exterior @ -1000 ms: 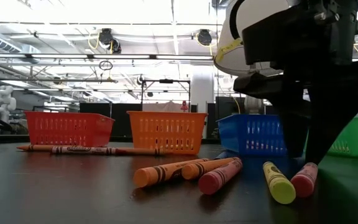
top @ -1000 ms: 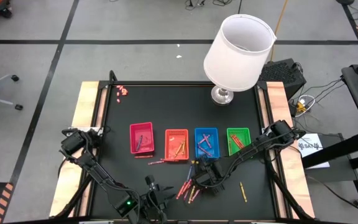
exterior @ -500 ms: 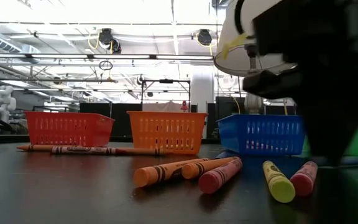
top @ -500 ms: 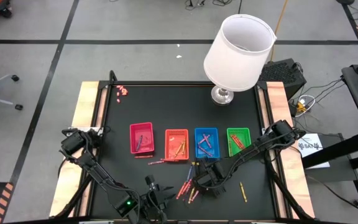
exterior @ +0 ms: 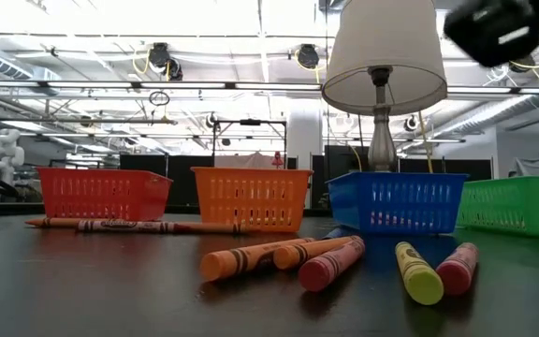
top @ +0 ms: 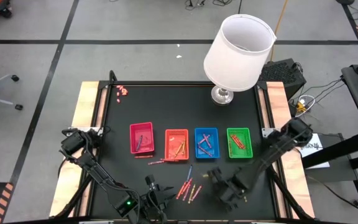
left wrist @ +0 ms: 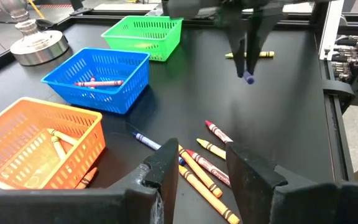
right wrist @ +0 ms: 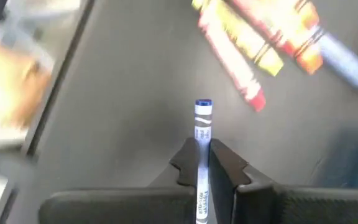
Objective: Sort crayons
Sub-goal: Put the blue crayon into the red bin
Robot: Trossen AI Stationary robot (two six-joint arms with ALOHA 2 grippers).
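Several crayons lie loose on the black table in front of four small trays: pink, orange, blue and green, each with crayons inside. My right gripper hangs above the table, right of the loose pile, shut on a blue crayon. My left gripper waits open at the near edge, facing the pile, with nothing between its fingers. A second blue crayon lies beside the pile. My right gripper pinches the blue crayon between its two fingers, which lie along it. They come from above, slanting down. The crayon's free end sticks out below the fingertips, lifted clear of the table.
A lamp with a white shade stands at the far right of the table. Red crayons lie in front of the pink and orange trays, and a yellow one lies beyond my right gripper. Tiny pink bits sit at the far left corner.
My right gripper has risen from the loose pile, up out of the low view, and swung toward the table's near right with the blue crayon. The other crayons lie as before.
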